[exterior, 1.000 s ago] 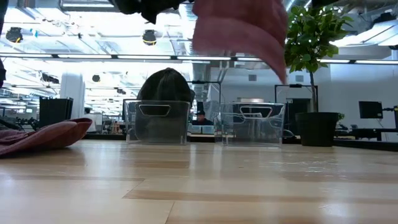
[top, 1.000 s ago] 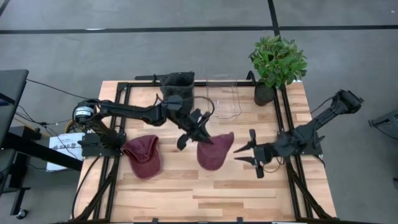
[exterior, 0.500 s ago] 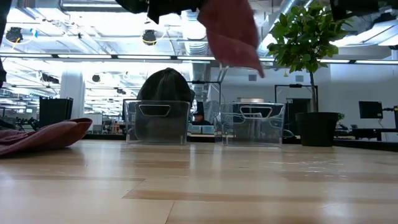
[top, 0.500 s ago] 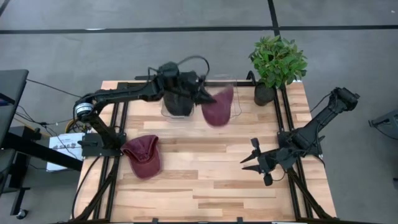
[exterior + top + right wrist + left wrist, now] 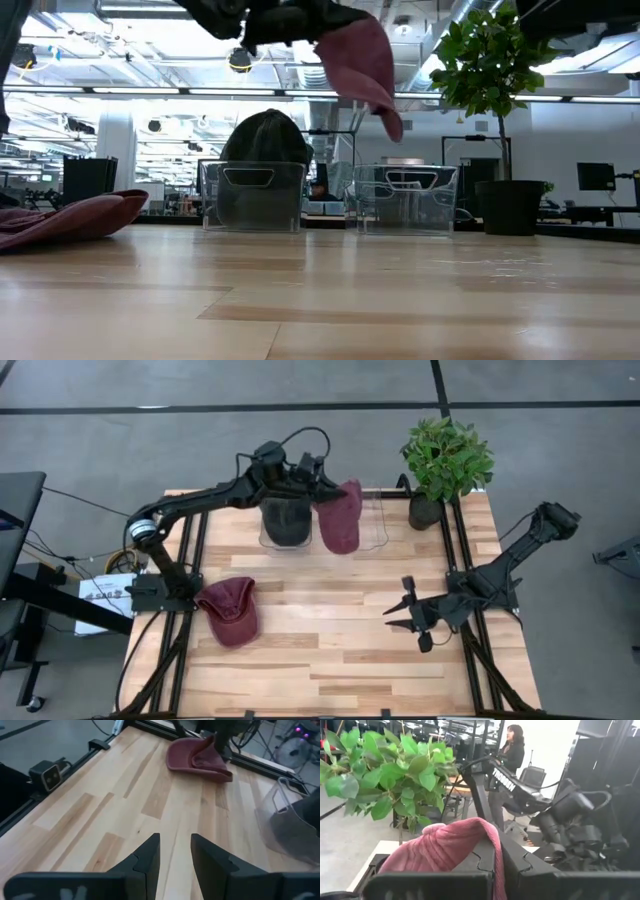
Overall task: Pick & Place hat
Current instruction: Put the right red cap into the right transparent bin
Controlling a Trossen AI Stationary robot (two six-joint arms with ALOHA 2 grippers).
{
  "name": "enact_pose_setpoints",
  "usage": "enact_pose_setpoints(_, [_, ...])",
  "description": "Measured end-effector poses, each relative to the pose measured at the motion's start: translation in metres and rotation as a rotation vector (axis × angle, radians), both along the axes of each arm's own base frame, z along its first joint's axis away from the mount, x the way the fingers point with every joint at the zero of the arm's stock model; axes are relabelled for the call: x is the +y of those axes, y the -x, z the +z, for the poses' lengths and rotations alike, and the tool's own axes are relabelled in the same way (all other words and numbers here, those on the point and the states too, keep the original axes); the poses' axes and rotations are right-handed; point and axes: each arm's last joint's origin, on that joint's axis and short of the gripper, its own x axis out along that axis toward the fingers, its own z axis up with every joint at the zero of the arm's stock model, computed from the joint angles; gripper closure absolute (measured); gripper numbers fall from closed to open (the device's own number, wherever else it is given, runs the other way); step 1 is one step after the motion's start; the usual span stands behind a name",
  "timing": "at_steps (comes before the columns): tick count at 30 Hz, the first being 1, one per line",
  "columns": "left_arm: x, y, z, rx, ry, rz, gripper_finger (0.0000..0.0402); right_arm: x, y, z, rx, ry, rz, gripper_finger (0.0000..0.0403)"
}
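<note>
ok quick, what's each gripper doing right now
Left gripper: shut on the maroon cap, held over the clear bins.
Right gripper: open, holding nothing.

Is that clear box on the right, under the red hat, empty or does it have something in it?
Empty: the right clear bin shows nothing inside, and the red hat hangs above it from the left gripper.

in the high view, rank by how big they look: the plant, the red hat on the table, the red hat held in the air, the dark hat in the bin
1. Plant, clearly largest.
2. Red hat on the table and held red hat in the left gripper: look alike, and the held one is nearer the camera, so unranked.
3. Dark hat, slightly smaller, partly hidden by the arm.
</note>
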Motion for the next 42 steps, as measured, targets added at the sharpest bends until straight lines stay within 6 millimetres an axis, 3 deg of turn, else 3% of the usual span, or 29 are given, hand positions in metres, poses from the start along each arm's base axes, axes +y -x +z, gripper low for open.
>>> enact_pose_setpoints(7, [0.015,-0.030,-0.013,-0.010,-0.099,0.006,0.0394,-0.008,-0.005,-0.007,-0.025,-0.029,-0.052,0.0301])
enact_pose_setpoints(14, [0.033,-0.040,-0.039,0.002,-0.261,0.043,0.0394,-0.019,-0.006,-0.026,-0.014,-0.008,-0.097,0.0301])
enact_pose_setpoints(26, [0.053,-0.051,-0.082,-0.006,-0.643,0.049,0.0392,-0.030,-0.012,-0.025,-0.038,-0.072,-0.240,0.0301])
enact_pose_setpoints(34, [0.068,-0.047,-0.083,-0.031,-0.846,0.166,0.0392,-0.032,-0.012,-0.024,-0.058,-0.050,-0.281,0.0301])
enact_pose_setpoints(42, [0.077,-0.043,-0.081,-0.040,-0.846,0.209,0.0392,-0.034,-0.012,-0.024,-0.082,-0.020,-0.343,0.0301])
